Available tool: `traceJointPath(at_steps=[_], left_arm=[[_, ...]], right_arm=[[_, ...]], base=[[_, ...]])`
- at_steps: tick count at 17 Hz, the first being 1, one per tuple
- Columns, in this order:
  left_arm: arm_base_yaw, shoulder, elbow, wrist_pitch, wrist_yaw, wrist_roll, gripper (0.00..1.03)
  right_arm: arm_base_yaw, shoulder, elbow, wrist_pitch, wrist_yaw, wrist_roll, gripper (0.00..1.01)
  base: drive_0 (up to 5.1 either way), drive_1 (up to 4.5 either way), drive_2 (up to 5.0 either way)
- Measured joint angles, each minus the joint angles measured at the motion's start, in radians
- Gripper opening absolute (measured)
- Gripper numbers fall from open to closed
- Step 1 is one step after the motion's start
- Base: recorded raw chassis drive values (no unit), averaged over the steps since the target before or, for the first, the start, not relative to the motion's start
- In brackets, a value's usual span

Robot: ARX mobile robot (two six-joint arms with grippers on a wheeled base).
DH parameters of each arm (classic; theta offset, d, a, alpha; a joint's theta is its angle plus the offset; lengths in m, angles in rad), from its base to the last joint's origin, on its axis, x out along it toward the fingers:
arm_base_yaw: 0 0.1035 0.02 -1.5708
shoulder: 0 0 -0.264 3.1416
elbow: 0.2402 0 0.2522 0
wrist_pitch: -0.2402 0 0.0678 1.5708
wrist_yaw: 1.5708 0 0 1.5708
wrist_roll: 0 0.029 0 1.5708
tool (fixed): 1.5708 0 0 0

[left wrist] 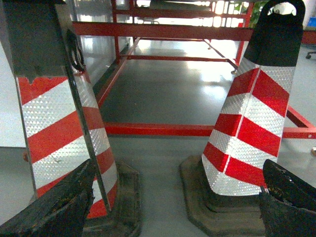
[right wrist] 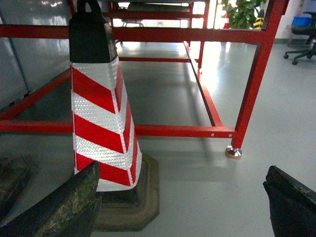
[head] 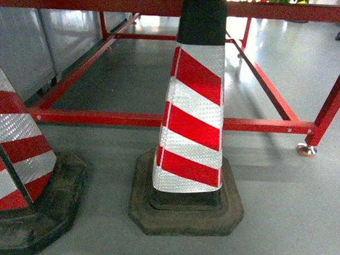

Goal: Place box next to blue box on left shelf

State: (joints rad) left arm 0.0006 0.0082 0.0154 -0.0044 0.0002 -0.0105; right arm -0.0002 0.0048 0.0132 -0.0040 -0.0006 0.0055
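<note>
Neither the box nor the left shelf shows in any of my three views, so I cannot say where either one is. What I have in front of me is two red-and-white striped cones: one (head: 194,111) dead ahead in the head view and another (head: 13,154) at the lower left, both on dark rubber bases, with a red tube frame (head: 159,120) behind them.

My left gripper (left wrist: 173,207) and right gripper (right wrist: 182,207) both hang released, fingers spread wide with nothing between them.

The risk I see is driving: the cones sit close to my base and arms, and a turn or advance could clip one or knock it over. The low red rail could also catch a wheel.

I can read no writing, brand or label anywhere.
</note>
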Motion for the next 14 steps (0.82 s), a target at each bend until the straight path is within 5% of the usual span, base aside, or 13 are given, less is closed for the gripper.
traceJointPath(at_steps=[14], left_arm=[[0.000, 0.000, 0.000, 0.000, 0.000, 0.000, 0.98]], right_arm=[[0.000, 0.000, 0.000, 0.000, 0.000, 0.000, 0.98]], base=[[0.0, 0.00, 0.0]])
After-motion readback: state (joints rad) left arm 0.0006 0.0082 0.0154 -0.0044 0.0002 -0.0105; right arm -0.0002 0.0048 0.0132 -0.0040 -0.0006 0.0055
